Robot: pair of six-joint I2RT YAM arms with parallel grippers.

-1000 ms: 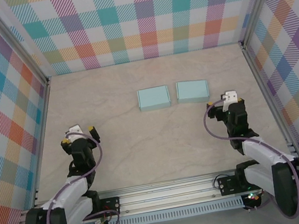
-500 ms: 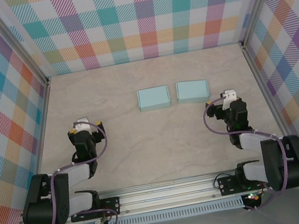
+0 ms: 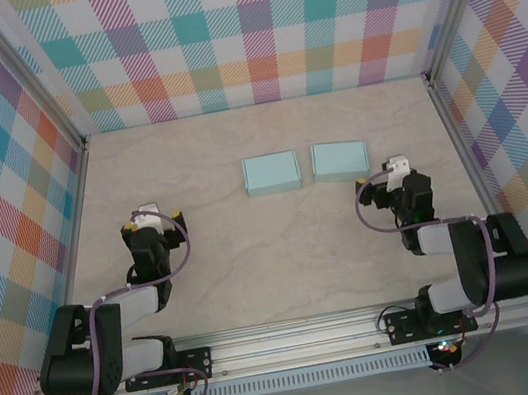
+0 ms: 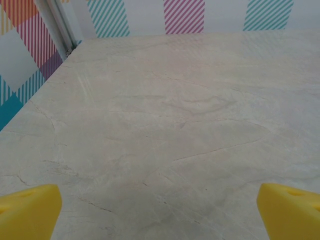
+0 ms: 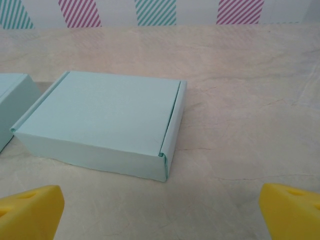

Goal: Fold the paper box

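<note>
**Speaker 1:** Both arms have folded up at the elbows since a second ago. The left hand (image 3: 151,220) and right hand (image 3: 389,176) have edged slightly forward. Fingers on each are spread wide, holding nothing.

**Speaker 2:** Item: paper box (image 5: 100,122), closed and flat on the surface (image 3: 254,260), just ahead of the right hand, a little to its left. Second box (image 3: 271,173) is just beside it, farther left.

**Speaker 1:** Hazards, as we judge them: a low advance could shove the light box into its neighbour, and a hard pinch could dent the lid.

**Speaker 2:** The right wrist view gives us the lid seam and corner tuck. The top view gives us the gap between the boxes, and the left hand well apart from both.
</note>
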